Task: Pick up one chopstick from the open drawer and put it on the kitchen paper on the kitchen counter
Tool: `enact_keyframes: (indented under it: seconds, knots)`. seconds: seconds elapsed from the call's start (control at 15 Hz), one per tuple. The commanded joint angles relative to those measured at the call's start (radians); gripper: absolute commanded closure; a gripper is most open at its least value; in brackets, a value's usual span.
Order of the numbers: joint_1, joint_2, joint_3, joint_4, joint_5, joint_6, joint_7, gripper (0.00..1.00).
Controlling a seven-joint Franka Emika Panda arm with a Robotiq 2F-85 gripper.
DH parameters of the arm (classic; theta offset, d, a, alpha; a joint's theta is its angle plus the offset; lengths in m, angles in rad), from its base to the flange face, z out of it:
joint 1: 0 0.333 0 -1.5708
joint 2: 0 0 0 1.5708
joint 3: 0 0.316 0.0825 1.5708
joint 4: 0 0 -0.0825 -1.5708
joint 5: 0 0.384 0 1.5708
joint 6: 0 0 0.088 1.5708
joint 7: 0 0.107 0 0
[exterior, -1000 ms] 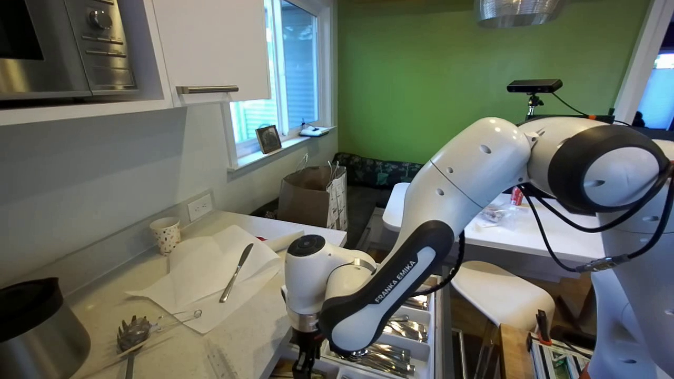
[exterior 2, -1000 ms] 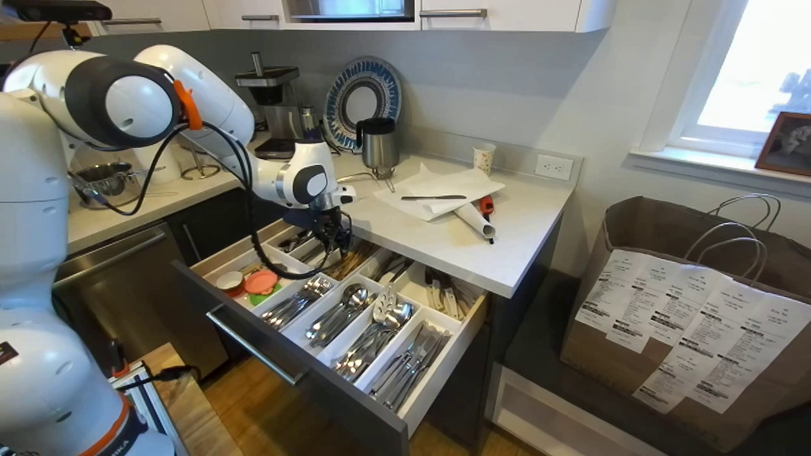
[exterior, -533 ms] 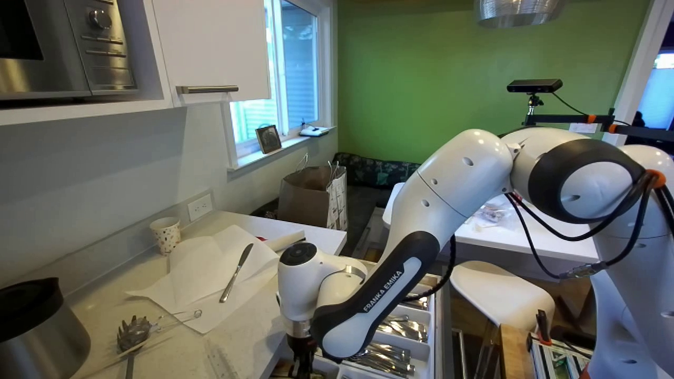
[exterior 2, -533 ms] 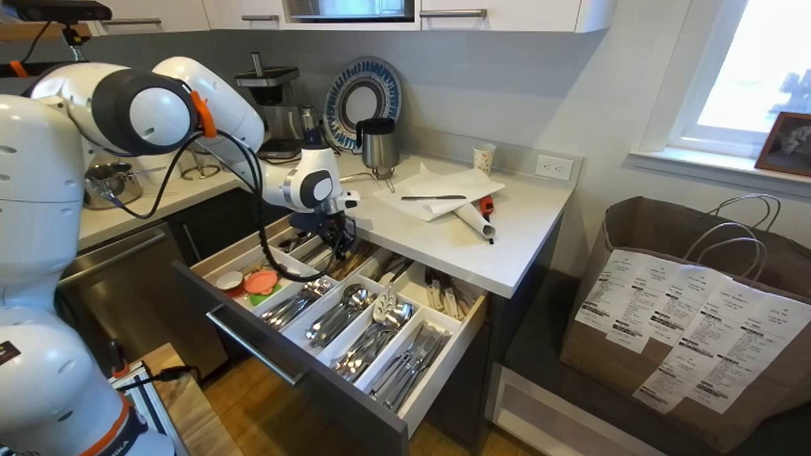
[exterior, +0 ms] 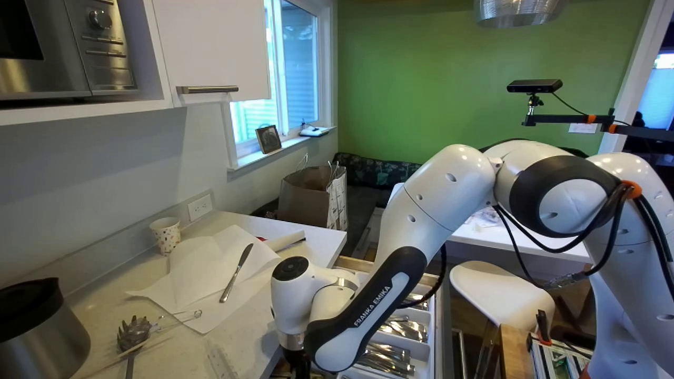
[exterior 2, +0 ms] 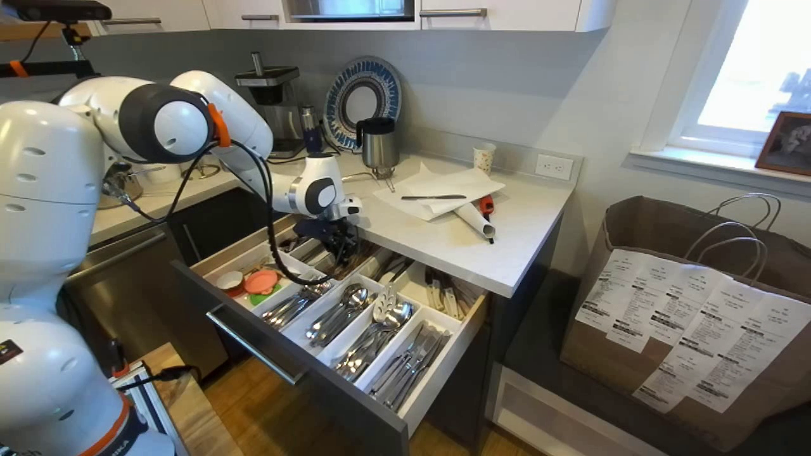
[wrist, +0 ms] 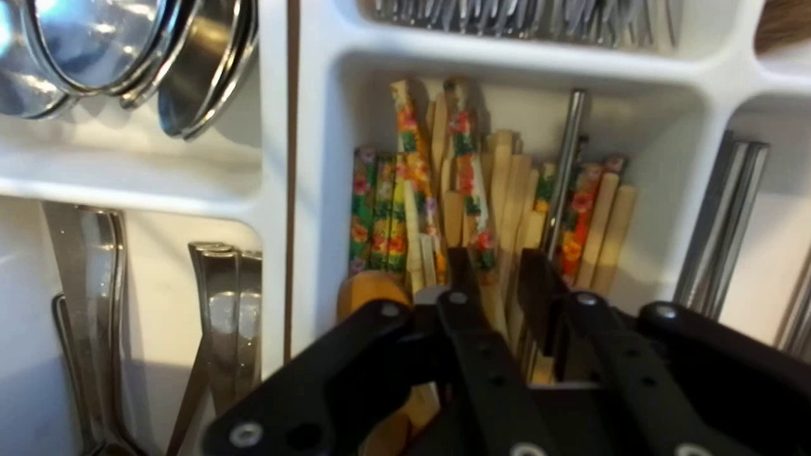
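Kitchen counter [exterior 2: 532, 209]: below its front edge our drawer [exterior 2: 342, 405] stands pulled out, chopsticks [wrist: 467, 171] in it, gripper [wrist: 497, 258] just over them, jaws narrowly apart, seemingly empty, so we judge grasp, lift and placing on the paper [exterior 2: 456, 182] toward the back edge all left.

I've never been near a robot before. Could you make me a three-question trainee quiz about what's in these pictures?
1. Multiple choice: what lies on the kitchen paper? A) a fork; B) a table knife; C) a spoon.
2. True or false: in the wrist view, the tool stands open.
3. Fill in: in that same view, the compartment behind the tool holds mostly ____.

Key: 1. B. 2. True; its fingertips are apart. 3. Chopsticks, some flower-patterned.
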Motion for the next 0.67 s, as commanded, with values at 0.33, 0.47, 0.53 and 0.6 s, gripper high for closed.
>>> enact_keyframes:
  seconds: [0.33,0.47,0.53,0.6]
  knots:
    - [0.023,0.056,-0.026,0.042,-0.062,0.013,-0.013,0.94]
    - [0.019,0.055,-0.021,0.043,-0.058,0.012,-0.028,1.0]
    - [0.018,0.054,-0.02,0.043,-0.057,0.01,-0.031,1.0]
    - [0.015,0.052,-0.017,0.043,-0.053,0.007,-0.038,0.98]
